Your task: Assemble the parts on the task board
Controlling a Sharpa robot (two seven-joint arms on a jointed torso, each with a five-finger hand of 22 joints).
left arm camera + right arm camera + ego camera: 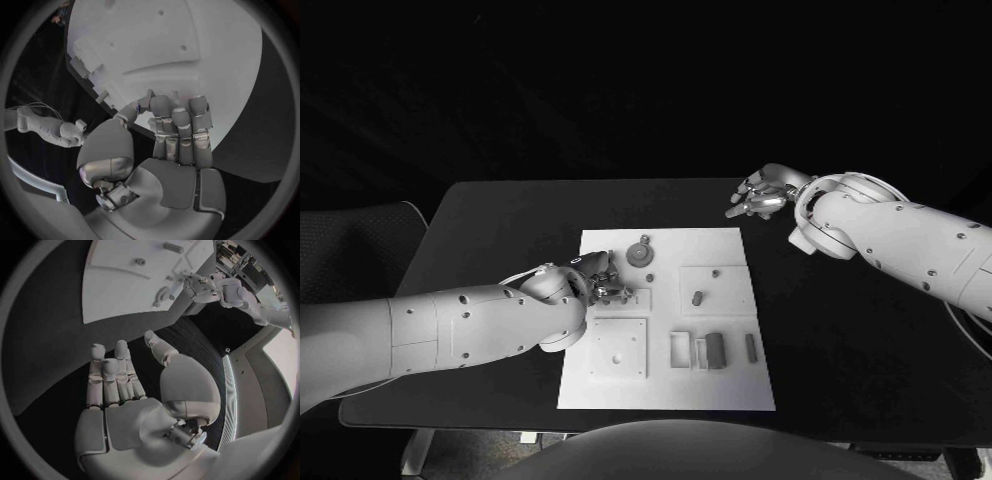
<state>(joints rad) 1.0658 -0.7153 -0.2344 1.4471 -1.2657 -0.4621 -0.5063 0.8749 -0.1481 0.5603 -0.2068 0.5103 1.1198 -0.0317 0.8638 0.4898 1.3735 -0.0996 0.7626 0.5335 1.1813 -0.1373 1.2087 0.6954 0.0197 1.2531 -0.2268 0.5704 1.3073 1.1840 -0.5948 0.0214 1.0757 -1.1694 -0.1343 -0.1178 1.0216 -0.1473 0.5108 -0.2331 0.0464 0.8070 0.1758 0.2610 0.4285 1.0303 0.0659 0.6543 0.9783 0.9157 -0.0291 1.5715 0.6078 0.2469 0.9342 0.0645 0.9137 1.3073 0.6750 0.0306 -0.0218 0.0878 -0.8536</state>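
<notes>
My left hand sits over the left side of the task board, fingers bunched down together at a small part standing in a square recess there; I cannot tell whether I actually grip it. From my left wrist the fingers lie side by side, bent toward the board, with nothing visible between them.

My right hand hangs over the bare black table just past the board's far right corner, holding nothing; from my right wrist its fingers are straight and close together, thumb apart.

On the board, a round part with a tab lies near the far edge. The right square recess holds a short peg. At the near right are open boxes, with a dark cylinder and a slim bar beside them. The near left recess shows a small hole.
</notes>
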